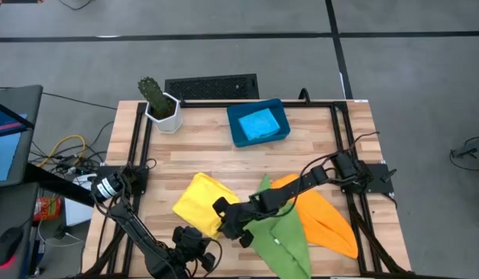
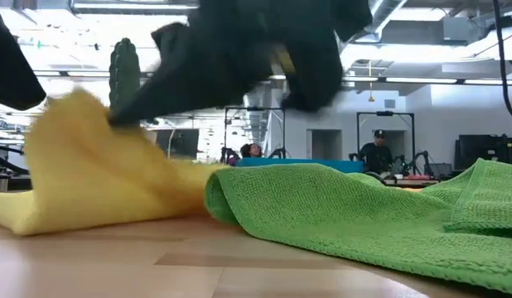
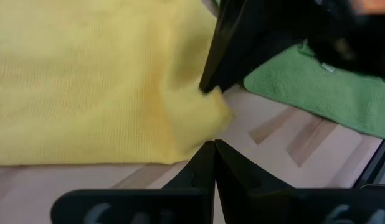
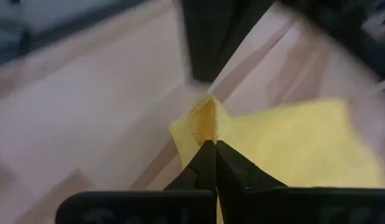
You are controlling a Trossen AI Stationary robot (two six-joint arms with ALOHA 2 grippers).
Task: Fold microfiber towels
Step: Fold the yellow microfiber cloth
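Observation:
The yellow towel [image 1: 197, 200] lies at the table's near middle, and its near right corner is raised to a peak [image 2: 78, 103]. My right gripper [image 4: 211, 144], reaching in from the right [image 1: 224, 219], is shut on that corner. My left gripper [image 3: 214, 144] comes from the near left [image 1: 202, 242] and is shut with nothing between its fingers, its tips right beside the same corner. The green towel [image 1: 282, 232] lies crumpled to the right of the yellow one, partly over the orange towel [image 1: 326, 221]. The light blue towel [image 1: 259, 124] lies folded in the tray. My right gripper pinches the yellow towel's bunched near right corner [image 4: 205, 118] between its two fingers; a small fold of cloth sticks out past the tips. The fingers slant down from the table's right. The corner is lifted, and the rest of the towel [image 2: 90, 190] lies on the table. My left gripper's shut tips stand at the edge of that corner [image 3: 208, 121]; I cannot tell whether they touch it.
A blue tray [image 1: 238, 138] stands at the far middle and a potted cactus [image 1: 158, 102] at the far left. A black grille [image 1: 212, 87] lies behind them. Bare wood shows between the tray and the towels. People sit in the room beyond [image 2: 376, 149].

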